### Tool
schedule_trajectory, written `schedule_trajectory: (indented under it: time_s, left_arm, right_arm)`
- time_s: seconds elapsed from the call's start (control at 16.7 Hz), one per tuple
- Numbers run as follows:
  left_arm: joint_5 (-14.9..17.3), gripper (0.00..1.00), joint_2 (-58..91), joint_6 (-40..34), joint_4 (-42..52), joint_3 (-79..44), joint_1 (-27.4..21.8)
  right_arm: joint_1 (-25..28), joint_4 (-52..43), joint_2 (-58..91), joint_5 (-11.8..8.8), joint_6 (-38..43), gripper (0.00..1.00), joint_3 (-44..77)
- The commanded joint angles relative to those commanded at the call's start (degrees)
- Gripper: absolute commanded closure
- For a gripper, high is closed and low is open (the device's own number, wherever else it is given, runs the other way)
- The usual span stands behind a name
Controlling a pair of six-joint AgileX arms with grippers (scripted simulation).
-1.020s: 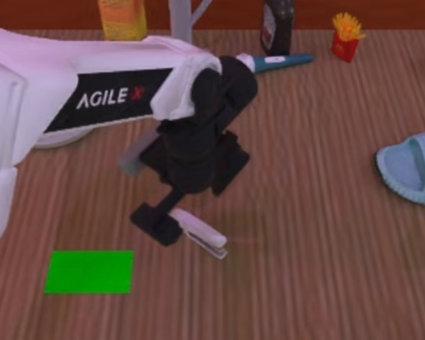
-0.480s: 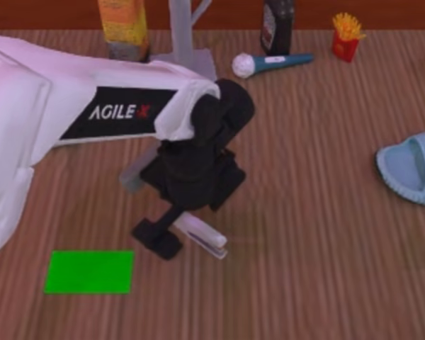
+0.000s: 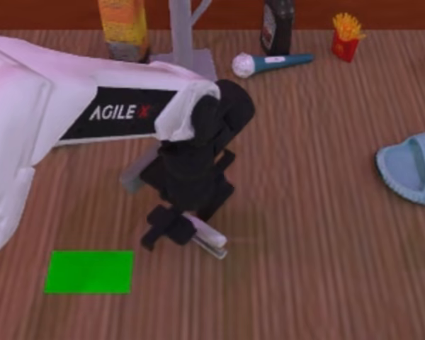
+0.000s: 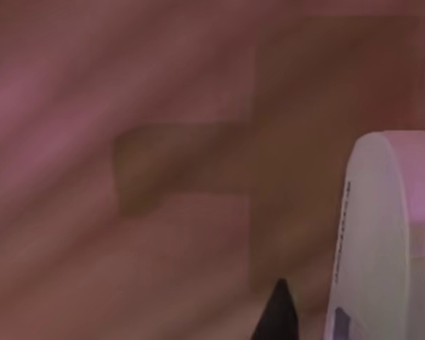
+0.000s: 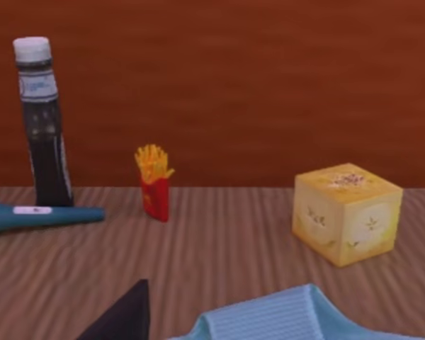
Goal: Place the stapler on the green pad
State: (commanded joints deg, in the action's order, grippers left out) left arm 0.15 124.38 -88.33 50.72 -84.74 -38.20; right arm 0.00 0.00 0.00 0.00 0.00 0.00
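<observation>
The left pincer (image 3: pixel 185 230) sits low over the stapler (image 3: pixel 211 239), near the middle of the worktop (image 3: pixel 304 212) and a little toward its front edge. Its black fingers straddle the stapler's inner end, but from above I cannot tell whether they are pressed onto the body or just spread around it. The left wrist view shows the stapler (image 4: pixel 382 241) very close to the camera, with one dark fingertip (image 4: pixel 278 312) just beside it, which does not settle the matter either.

The green pad (image 3: pixel 89 271) lies flat toward the front left, apart from the stapler and with nothing on it, so the placing is not yet done.

The main risk, as I judge it, is the grip: the fingers meet the stapler near one end, not its middle, so on lifting it could swing down or slip out. The rounded, smooth shell would make that worse. A low carry could also drag the free end along the worktop and twist it in the grasp.

The right arm is parked off to the right; its wrist view shows a dark fingertip (image 5: pixel 124 315) and other things on the worktop.

No container here visibly holds anything
</observation>
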Motion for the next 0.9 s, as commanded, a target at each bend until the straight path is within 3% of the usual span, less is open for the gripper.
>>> schedule_trajectory:
  time_s: [0.18, 0.24, 0.9]
  left_arm:
    - [0.0, 0.98, 0.0, 0.0, 0.0, 0.0, 0.0]
    - [0.0, 1.0, 0.0, 0.0, 0.0, 0.0, 0.0]
    - [0.0, 1.0, -0.5, -0.4, 2.4, -2.1, 0.3]
  right_arm:
    - [0.0, 0.0, 0.0, 0.0, 0.0, 0.0, 0.0]
    - [0.0, 0.0, 0.0, 0.0, 0.0, 0.0, 0.0]
    - [0.0, 0.0, 0.0, 0.0, 0.0, 0.0, 0.0]
